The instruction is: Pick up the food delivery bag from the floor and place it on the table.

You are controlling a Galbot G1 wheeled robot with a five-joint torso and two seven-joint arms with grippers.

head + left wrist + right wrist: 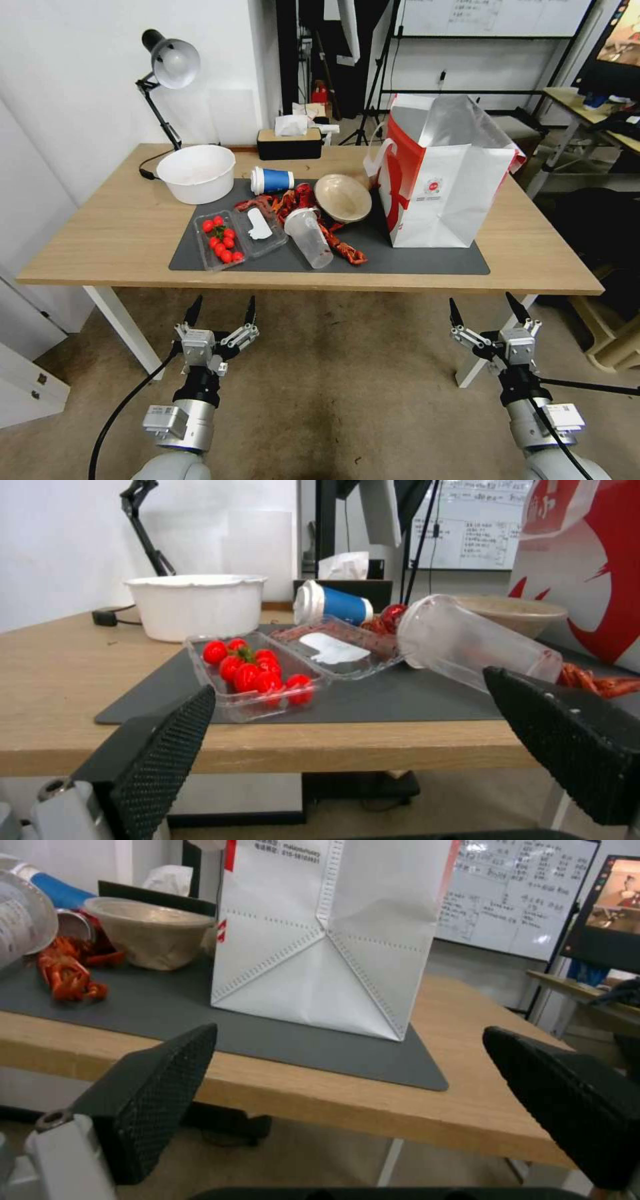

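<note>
The white delivery bag (445, 175), red-sided and foil-lined, stands upright on the tabletop (120, 233) mat (413, 259). Left gripper (222, 311) and right gripper (485, 312) hang below, jaws wide.

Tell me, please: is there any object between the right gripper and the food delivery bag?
No visible object is between them. The food delivery bag already stands upright on the dark mat of the table. The right gripper is open, below and in front of the table edge, with only the edge and bare mat between.
</note>
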